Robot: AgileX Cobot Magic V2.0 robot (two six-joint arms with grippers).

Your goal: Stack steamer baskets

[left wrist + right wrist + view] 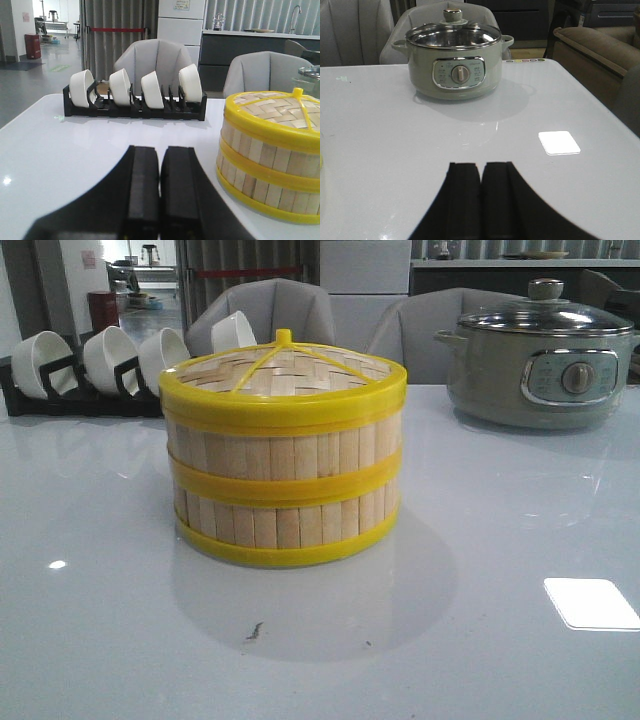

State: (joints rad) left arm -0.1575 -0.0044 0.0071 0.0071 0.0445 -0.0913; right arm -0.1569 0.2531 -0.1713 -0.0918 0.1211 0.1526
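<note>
Already the two steamer baskets (283,480) sit stacked, lid (283,368) on top, mid-table toward the far edge. Nearer is the left gripper (160,190), pressed closed and empty just beside them; the right gripper (479,197), likewise closed, faces the electric pot (452,65).

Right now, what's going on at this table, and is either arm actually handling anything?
Nothing is being handled. The two steamer baskets already sit stacked in the middle of the white table, with the woven lid on top. The left gripper and the right gripper are both shut and empty, held apart from the stack. A grey-green electric pot and a rack of white bowls stand at the back.
</note>
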